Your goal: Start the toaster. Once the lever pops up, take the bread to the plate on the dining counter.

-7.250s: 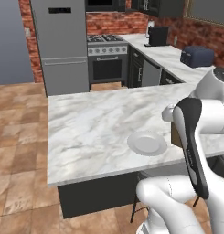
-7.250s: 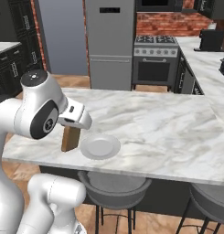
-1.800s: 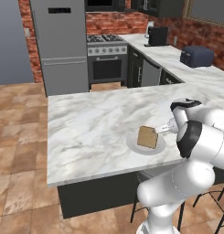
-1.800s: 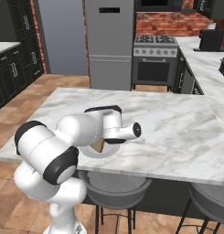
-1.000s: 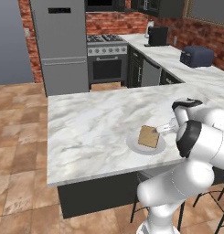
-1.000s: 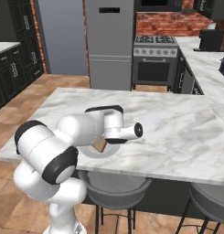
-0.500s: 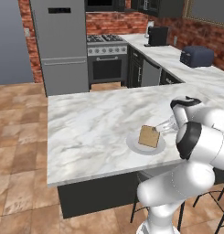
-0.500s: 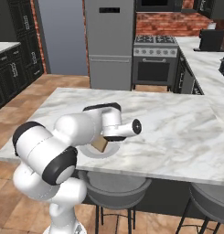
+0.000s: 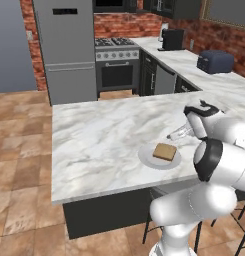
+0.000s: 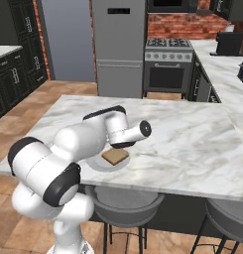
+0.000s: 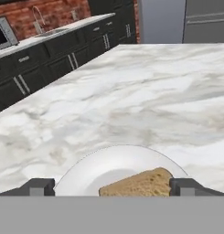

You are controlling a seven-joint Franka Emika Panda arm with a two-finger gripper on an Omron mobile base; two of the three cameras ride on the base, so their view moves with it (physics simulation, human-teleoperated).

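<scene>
My claw [image 11: 111, 186] is spread wide and holds nothing; in my hand view its two dark tips stand far apart at the bottom, one on each side of the plate [image 11: 93, 171]. From the left base view the claw [image 9: 177, 134] sits just above the counter, beside the plate's far right edge and clear of the bread.

The bread [image 9: 164, 151] lies flat on the white plate [image 9: 147, 157], a golden-brown slice with a darker crust. The right base view shows the same slice [image 10: 115, 157] on the plate [image 10: 95, 162], partly under my forearm. In my hand view the bread [image 11: 138, 184] sits at the near right of the plate, between my tips but touching neither, as far as I can tell.

The plate rests on the dining counter [image 9: 99, 132], a white-and-grey marbled slab over a dark base, near its front edge. Round grey stools [image 10: 124, 202] stand below that edge.

The toaster [image 9: 215, 61] is well apart from all this, on the back counter along the brick wall, dark and boxy. Further down that counter stands a black coffee machine [image 9: 172, 39]. A steel fridge [image 9: 65, 47] with a dark panel near its top and a stove [image 9: 117, 64] sit behind the dining counter.

I can make out no brand, label or writing on any of these; the fridge panel is too small to read.
</scene>
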